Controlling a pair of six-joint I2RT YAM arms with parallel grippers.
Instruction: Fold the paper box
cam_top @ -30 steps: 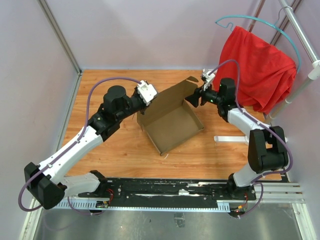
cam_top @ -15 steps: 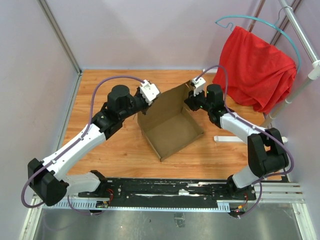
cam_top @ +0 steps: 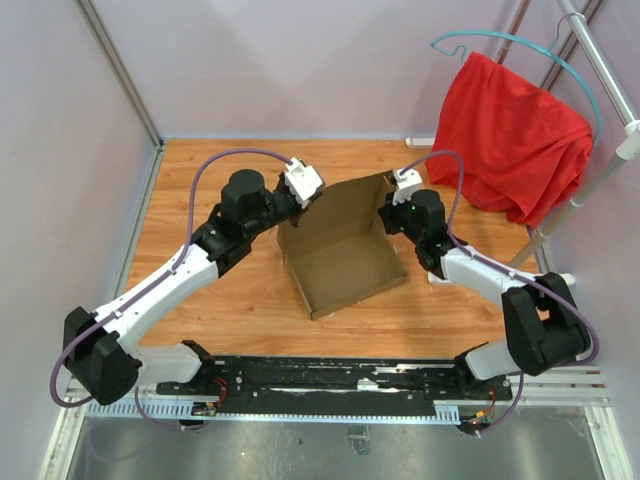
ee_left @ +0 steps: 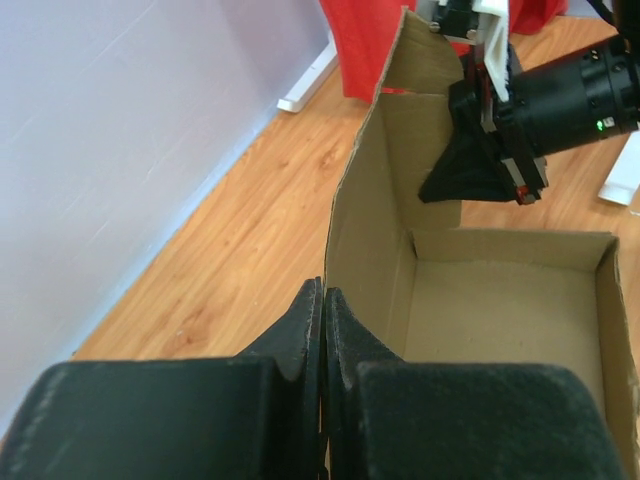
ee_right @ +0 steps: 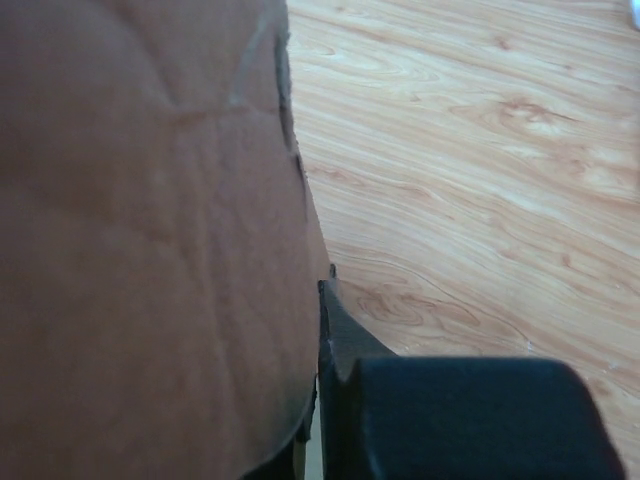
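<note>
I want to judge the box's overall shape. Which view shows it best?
Top external: the whole box shows, floor and all walls, tall flap included. Left wrist shows one wall edge-on and part of the inside. Right wrist shows only a blurred brown surface filling its left half.

We see the paper box (cam_top: 345, 262) as plain brown, unprinted cardboard, part-formed into a shallow open tray. It sits near the middle of the wooden table (cam_top: 230, 300), turned at an angle to its edges. The floor lies flat, with low walls raised along the near sides. The far wall (cam_top: 335, 205) stands upright and much taller, and at its right end a creased flap (ee_left: 425, 60) rises higher still.
</note>
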